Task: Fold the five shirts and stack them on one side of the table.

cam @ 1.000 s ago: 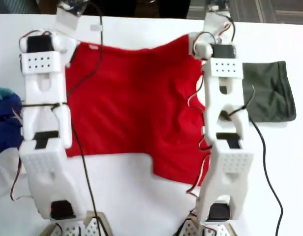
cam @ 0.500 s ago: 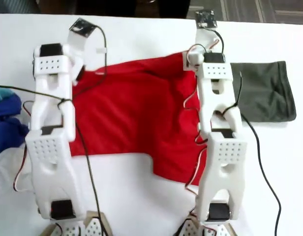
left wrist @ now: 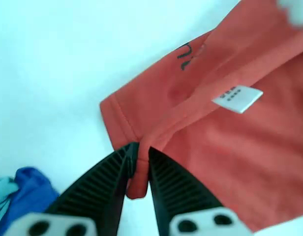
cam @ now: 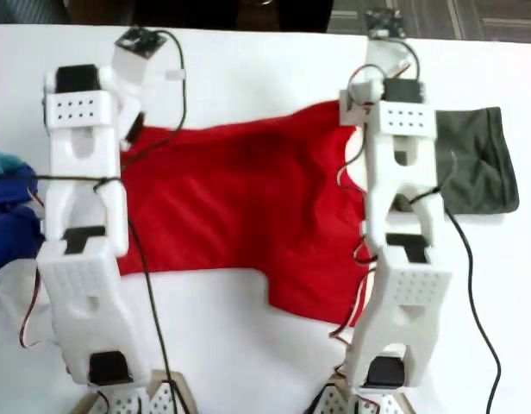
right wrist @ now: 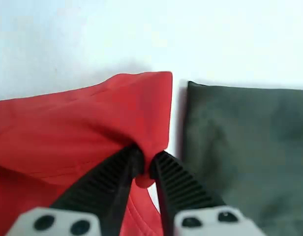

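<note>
A red shirt (cam: 240,207) lies spread across the middle of the table, its far edge lifted. My left gripper (left wrist: 138,167) is shut on the shirt's far left corner (left wrist: 141,142), close to a white label (left wrist: 237,98); from above, this gripper (cam: 132,129) sits at the shirt's upper left. At the far right corner, my right gripper (right wrist: 145,169) is shut on a pinched fold of red shirt (right wrist: 127,108); overhead, that gripper (cam: 347,112) is at the shirt's upper right. A folded dark green shirt (cam: 472,159) lies flat on the right, beside the red corner (right wrist: 240,147).
Blue and teal shirts (cam: 7,203) are heaped at the table's left edge, with a blue piece (left wrist: 23,189) near my left gripper. A white cloth (cam: 11,297) lies by the left arm's base. Cables trail over the red shirt. Bare white table (cam: 248,60) lies beyond it.
Both grippers have drawn the red shirt's far edge toward the near side. Over the last half second they have moved apart, pulling that edge taut.
</note>
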